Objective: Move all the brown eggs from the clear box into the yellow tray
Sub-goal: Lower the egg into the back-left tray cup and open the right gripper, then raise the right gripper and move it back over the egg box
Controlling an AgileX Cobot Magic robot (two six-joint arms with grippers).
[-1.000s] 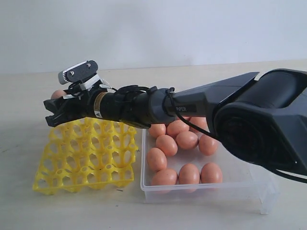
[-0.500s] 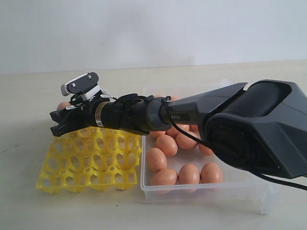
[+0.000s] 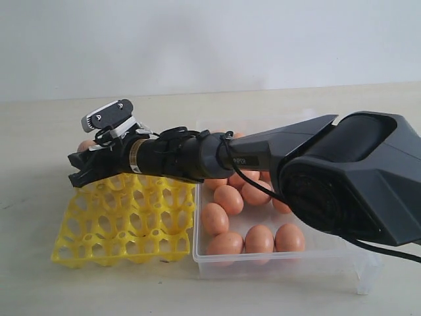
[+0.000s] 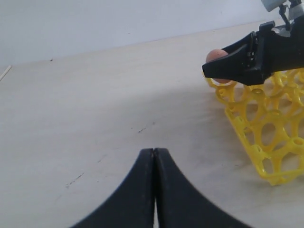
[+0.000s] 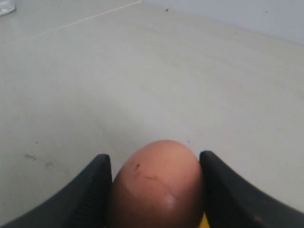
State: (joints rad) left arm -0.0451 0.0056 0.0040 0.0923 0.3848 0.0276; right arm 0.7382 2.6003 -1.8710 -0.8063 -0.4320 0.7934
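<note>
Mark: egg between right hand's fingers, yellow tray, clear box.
smooth orange-brown egg (image 5: 154, 187), right wrist view, shell middle
bright yellow plastic egg tray (image 3: 122, 253), exterior view, front rim
shallow clear plastic box (image 3: 276, 266), exterior view, front wall

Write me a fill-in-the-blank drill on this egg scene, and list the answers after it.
1. The left gripper has its jaws ___.
2. The right gripper holds one ___ over a corner of the yellow tray.
3. The other brown eggs lie in the ___.
Missing words: shut; brown egg; clear box.
</note>
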